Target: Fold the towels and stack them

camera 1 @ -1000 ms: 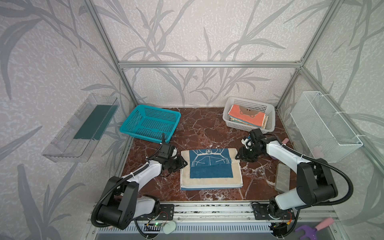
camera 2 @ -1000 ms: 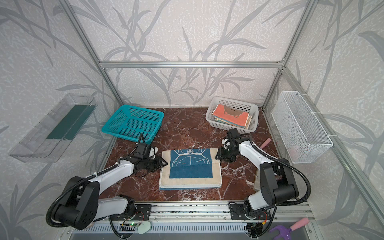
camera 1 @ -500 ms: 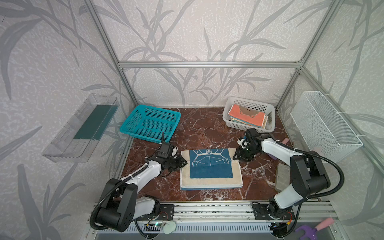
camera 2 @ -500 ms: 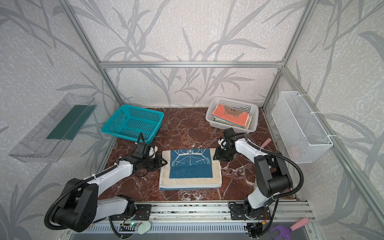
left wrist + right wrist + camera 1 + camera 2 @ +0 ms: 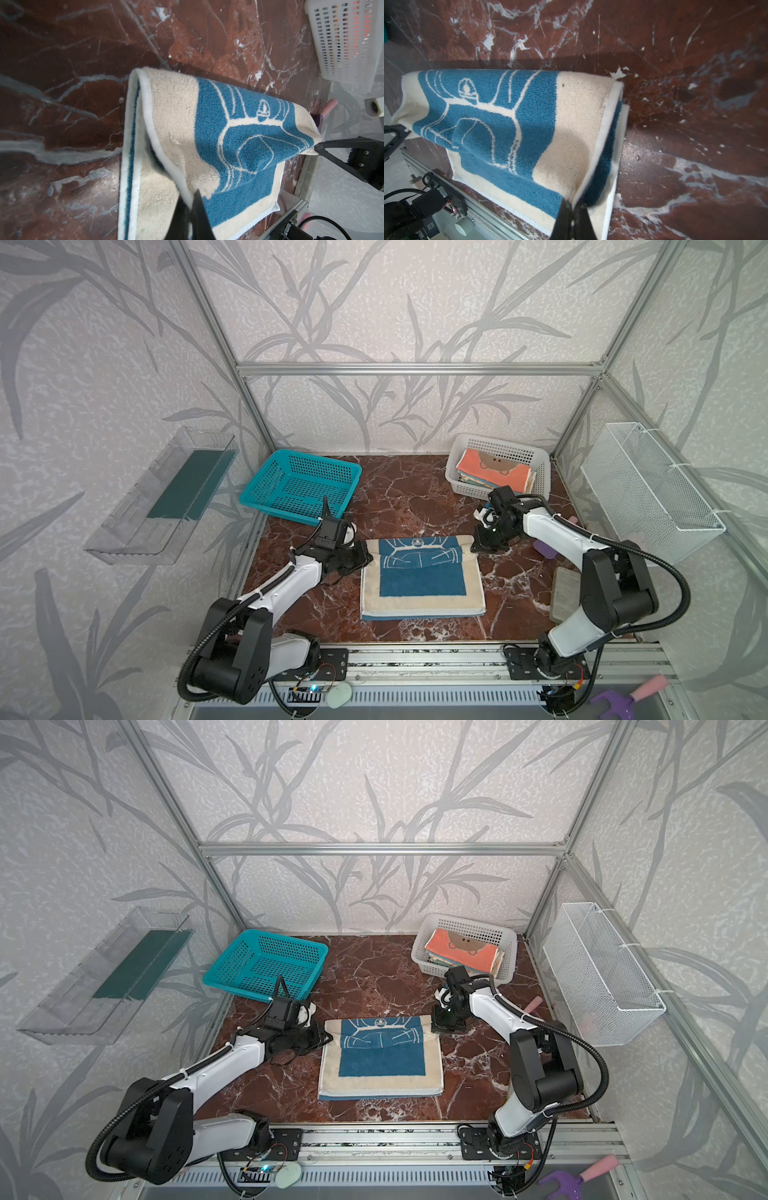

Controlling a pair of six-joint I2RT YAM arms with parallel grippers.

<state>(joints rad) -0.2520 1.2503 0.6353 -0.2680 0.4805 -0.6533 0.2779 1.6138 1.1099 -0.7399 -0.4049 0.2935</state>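
The left gripper (image 5: 368,557) is pinched tight on the far-left corner of the blue-and-cream towel (image 5: 422,587), which lies doubled mid-table with its far edge lifted. The right gripper (image 5: 475,548) is clamped likewise on the far-right corner. One fold looks under way, and stacking onto the coral towel (image 5: 490,466) in the white basket (image 5: 538,458) is left to do; bare marble (image 5: 415,493) flanks the towel, with the front rail (image 5: 415,649) close to its near edge.

Red-brown, white-veined marble counter (image 5: 409,493). 5 items rest directly on it.
- Back left: teal perforated plastic basket (image 5: 300,485).
- Back right: white perforated plastic basket (image 5: 496,446).
- Centre front: folded blue-and-cream terry towel (image 5: 422,585), near part flat on the stone, far edge raised off it.
- Right side: grey rectangular pad (image 5: 564,593); small purple object (image 5: 543,548) just behind it, partly hidden.
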